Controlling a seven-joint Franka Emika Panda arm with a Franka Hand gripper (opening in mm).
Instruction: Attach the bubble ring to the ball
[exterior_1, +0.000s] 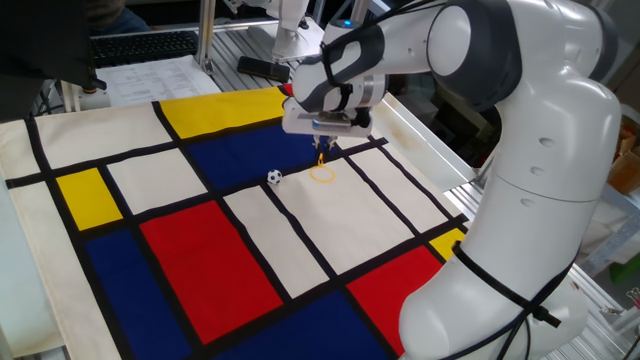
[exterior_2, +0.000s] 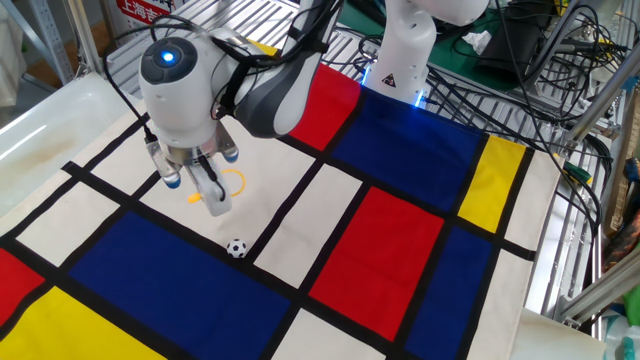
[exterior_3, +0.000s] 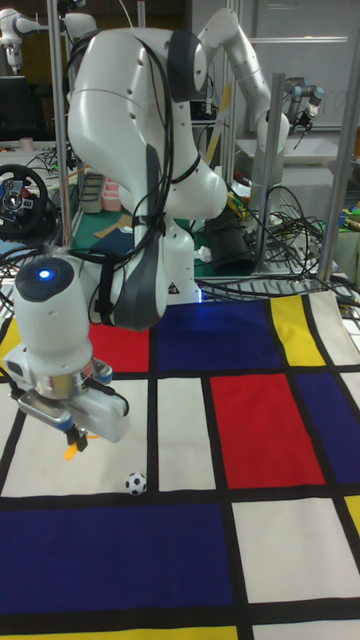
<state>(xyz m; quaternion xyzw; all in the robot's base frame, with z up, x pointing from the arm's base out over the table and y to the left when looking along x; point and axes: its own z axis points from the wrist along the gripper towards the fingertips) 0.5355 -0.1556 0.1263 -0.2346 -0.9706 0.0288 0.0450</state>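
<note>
The bubble ring (exterior_1: 322, 173) is a thin orange loop with a short handle, held just above a white square of the cloth. My gripper (exterior_1: 322, 152) is shut on its handle, with the loop sticking out sideways from the fingers. In the other fixed view the bubble ring (exterior_2: 232, 182) shows beside my gripper (exterior_2: 205, 192). The ball (exterior_1: 274, 177), tiny and white with black patches, rests on a black stripe to the left of the ring, apart from it. The ball (exterior_2: 236, 248) lies below the gripper there. In the tall view the ball (exterior_3: 135, 483) sits right of my gripper (exterior_3: 76, 440).
A cloth (exterior_1: 200, 260) of red, blue, yellow and white squares with black stripes covers the table. The robot's white base (exterior_2: 400, 60) stands at the cloth's far edge, with cables (exterior_2: 540, 60) behind it. A metal frame rail (exterior_1: 430, 140) runs along the right side.
</note>
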